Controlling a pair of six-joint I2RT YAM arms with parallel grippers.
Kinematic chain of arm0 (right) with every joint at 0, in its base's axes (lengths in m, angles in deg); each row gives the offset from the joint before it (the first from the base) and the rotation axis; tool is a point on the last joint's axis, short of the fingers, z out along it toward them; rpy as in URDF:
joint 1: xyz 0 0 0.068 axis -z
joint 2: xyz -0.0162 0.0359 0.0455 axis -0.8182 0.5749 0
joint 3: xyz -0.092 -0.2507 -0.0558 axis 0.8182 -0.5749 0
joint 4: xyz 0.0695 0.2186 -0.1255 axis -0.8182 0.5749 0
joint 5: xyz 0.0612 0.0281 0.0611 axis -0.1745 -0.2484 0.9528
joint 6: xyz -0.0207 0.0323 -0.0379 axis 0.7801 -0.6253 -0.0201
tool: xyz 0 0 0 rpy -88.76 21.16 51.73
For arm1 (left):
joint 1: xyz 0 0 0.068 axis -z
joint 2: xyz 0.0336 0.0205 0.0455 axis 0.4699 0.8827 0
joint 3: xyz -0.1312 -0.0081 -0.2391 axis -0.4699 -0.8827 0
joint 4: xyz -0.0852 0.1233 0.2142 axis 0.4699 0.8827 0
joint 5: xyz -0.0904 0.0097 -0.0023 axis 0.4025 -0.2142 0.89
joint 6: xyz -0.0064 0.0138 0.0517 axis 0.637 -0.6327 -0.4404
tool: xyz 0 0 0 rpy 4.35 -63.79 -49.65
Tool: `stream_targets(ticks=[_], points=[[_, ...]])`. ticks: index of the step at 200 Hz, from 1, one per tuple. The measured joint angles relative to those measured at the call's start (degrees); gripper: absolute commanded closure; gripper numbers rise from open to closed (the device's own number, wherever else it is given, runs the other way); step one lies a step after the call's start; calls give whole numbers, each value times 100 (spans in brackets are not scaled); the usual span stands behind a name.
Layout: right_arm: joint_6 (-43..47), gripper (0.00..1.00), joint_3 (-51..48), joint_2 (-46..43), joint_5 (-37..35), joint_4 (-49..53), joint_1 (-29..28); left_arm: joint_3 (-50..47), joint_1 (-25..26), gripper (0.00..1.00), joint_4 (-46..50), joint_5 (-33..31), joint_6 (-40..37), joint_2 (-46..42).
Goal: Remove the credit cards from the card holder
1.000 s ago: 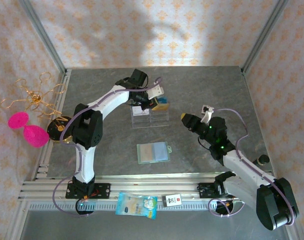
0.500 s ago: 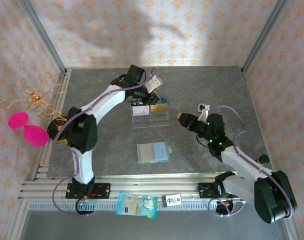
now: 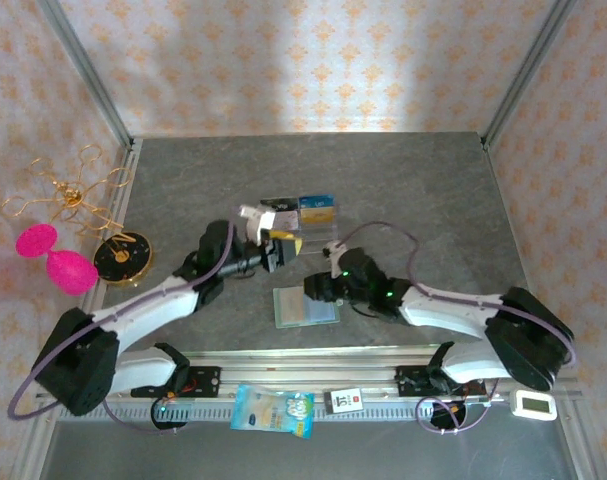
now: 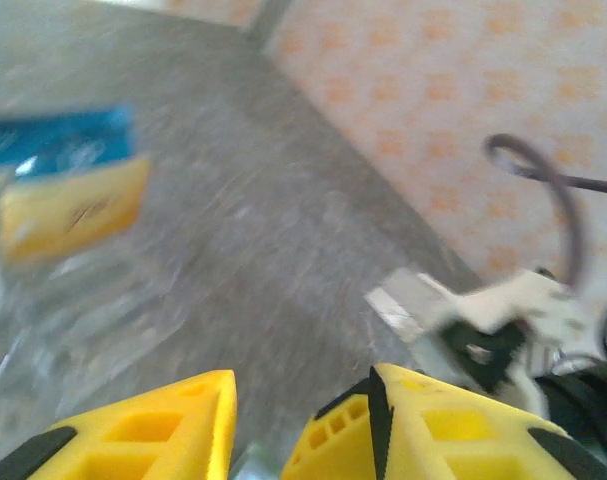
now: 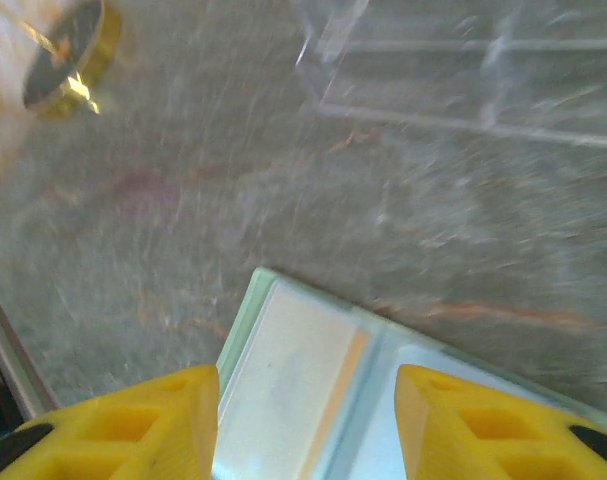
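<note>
Right gripper point(image 3: 312, 289) now over card holder point(image 3: 308, 308); long axis left-right.

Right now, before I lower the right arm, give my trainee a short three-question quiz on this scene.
1. True or false: the card holder lies opened flat on the table.
2. Which thing is the right claw poised over? A) the round gold-rimmed disc B) the card holder C) the blue packet
3. Fill in: the blue card and the gold card stand in the clear acrylic ____.
Key: 1 true; 2 B; 3 rack.
</note>
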Motion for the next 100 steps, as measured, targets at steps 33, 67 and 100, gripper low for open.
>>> stream_targets(ticks=[33, 67, 100], points=[[380, 54, 691, 796, -682, 402, -756, -942, 103, 58, -24, -966, 988, -1088], [614, 55, 1222, 1471, -1314, 828, -1314, -1010, 101, 56, 160, -1725, 1364, -1891], [662, 55, 1628, 1993, -1794, 1281, -1545, -1102, 101, 56, 398, -2013, 1443, -2105]])
